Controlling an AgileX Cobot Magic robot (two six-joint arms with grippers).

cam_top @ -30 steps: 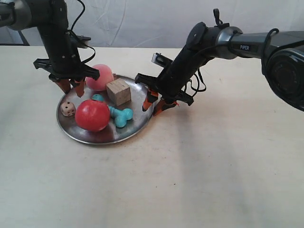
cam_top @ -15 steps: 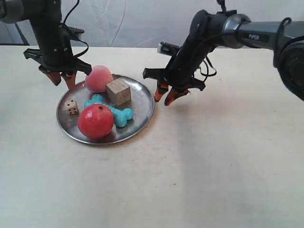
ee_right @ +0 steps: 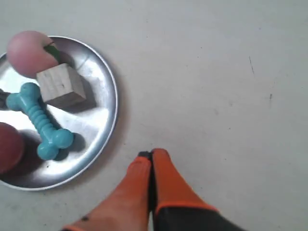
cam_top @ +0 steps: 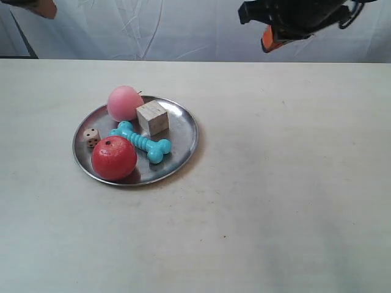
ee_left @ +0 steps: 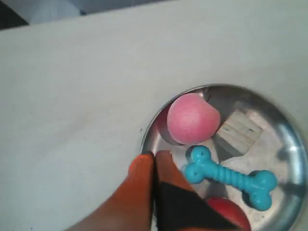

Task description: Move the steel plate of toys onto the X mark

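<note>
Steel plate [cam_top: 182, 129], apple [cam_top: 113, 158], peach [cam_top: 124, 102], cube [cam_top: 152, 118], bone [cam_top: 142, 141], die [cam_top: 91, 136]

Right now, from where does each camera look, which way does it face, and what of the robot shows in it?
Exterior view: off the arms, looking slightly down across the table at the steel plate; only parts of the black grippers and their orange fingertips show at the top edge.
Left wrist view: above the plate's rim, facing down; the shut left gripper shows.
Right wrist view: above the table beside the plate, facing down; the shut right gripper shows.
Both wrist views share the pink peach, wooden cube and turquoise dog-bone.
</note>
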